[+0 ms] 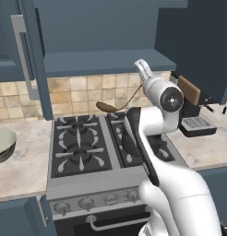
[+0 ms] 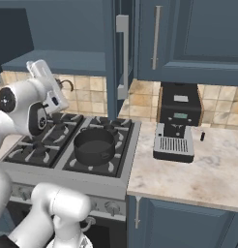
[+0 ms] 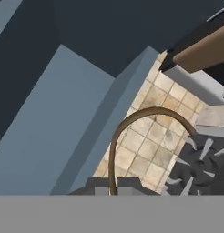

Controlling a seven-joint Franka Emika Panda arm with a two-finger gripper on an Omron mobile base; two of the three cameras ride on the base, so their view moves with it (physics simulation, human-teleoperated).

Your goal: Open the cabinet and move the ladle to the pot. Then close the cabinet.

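Stove (image 2: 48, 145) sits between marble counters (image 2: 208, 164), under open cabinet (image 1: 106, 62).

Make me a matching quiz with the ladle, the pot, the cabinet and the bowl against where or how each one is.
1 ladle
2 pot
3 cabinet
4 bowl

A on a stove burner
B doors open
C held in the shut gripper
D on the counter left of the stove

Pairs: 1-C, 2-A, 3-B, 4-D

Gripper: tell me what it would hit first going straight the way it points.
Likely the open cabinet floor or the tiled backsplash just below; depth is unclear. The gripper holds the ladle.
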